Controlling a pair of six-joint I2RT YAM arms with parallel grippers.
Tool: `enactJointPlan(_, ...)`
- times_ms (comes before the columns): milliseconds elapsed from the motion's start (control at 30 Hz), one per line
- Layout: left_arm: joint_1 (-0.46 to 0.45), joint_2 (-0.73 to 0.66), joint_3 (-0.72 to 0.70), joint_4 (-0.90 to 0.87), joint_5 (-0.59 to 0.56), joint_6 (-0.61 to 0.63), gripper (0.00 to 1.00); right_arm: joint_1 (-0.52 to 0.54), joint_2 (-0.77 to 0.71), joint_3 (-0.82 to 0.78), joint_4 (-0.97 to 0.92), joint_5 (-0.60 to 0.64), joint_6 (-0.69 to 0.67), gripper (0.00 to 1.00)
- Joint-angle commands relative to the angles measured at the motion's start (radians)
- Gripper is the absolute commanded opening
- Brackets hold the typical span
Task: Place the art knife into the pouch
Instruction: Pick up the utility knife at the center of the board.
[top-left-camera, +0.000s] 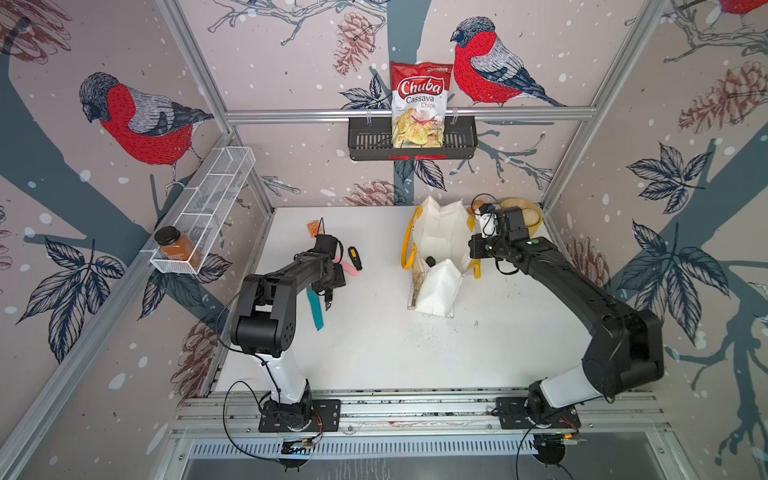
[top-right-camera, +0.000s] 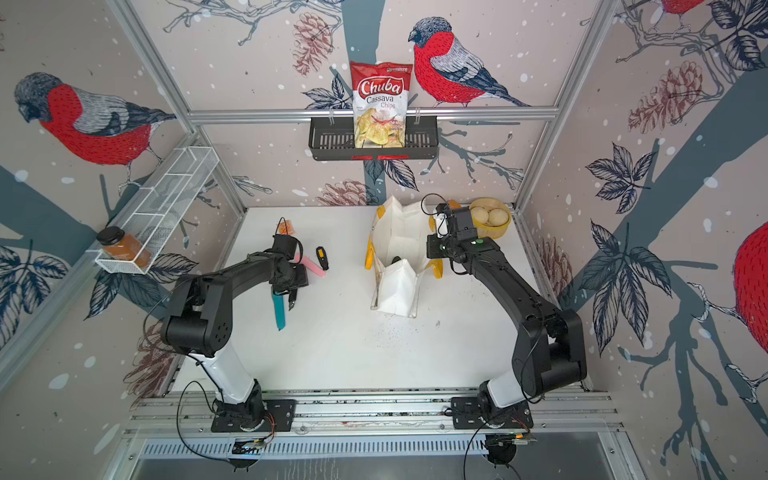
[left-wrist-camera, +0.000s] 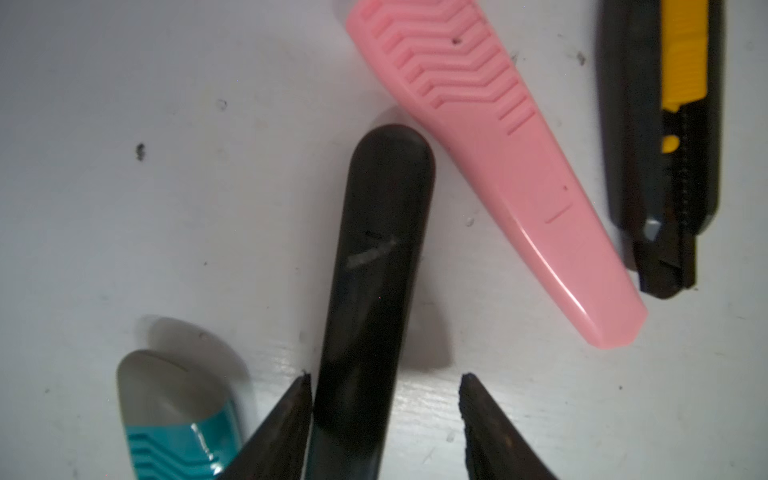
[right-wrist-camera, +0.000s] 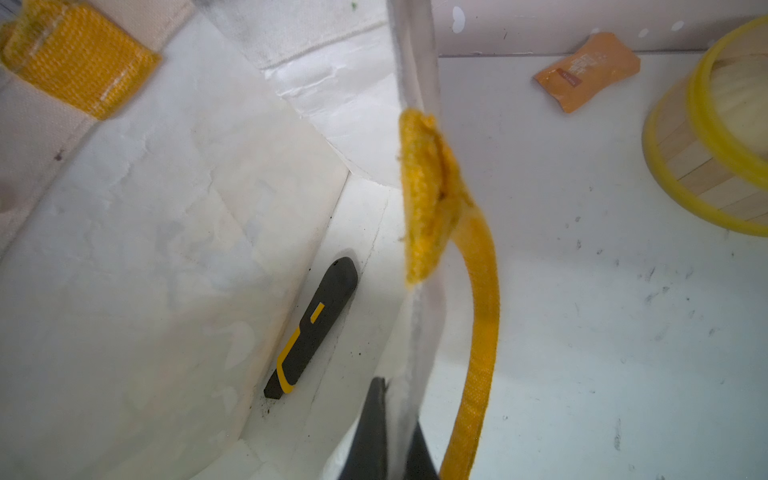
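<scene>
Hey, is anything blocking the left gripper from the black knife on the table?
Nothing visible. The black knife lies between the open jaws of the left gripper; the pink knife lies close beside its tip.

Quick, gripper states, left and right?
Left gripper: open, jaws either side of black knife, not clamped.
Right gripper: shut on pouch wall.

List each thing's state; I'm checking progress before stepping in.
right hand: shut on the pouch wall
pouch: open
left hand: open, straddling the black knife
black knife: lying on the table
yellow-striped knife: lying inside the pouch
pink knife: flat on the table
teal knife: flat on the table
yellow-slider knife: flat on the table
jar: capped
chip bag: upright
</scene>
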Motion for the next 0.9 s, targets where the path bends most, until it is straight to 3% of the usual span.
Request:
enactJointPlan(0,0.002,0.008,-0.003,0.018,-0.014,-0.006,0.55,0.004,0.004,-0.001,0.024,-0.022,0.004,0.0)
enactJointPlan(333,-0.009,0.047,0.003,-0.001,-0.045,0.002,0.35,0.004,-0.001,-0.005,0.025,-0.029,0.001,0.0)
enactJointPlan(667,-0.03,0.07,0.017,-0.016,-0.055,0.009,0.28,0.004,-0.006,-0.002,0.026,-0.034,0.001,0.0)
enactJointPlan(867,-0.055,0.014,0.065,-0.065,-0.053,0.013,0.28,0.004,-0.003,0.0,0.024,-0.039,-0.002,0.0)
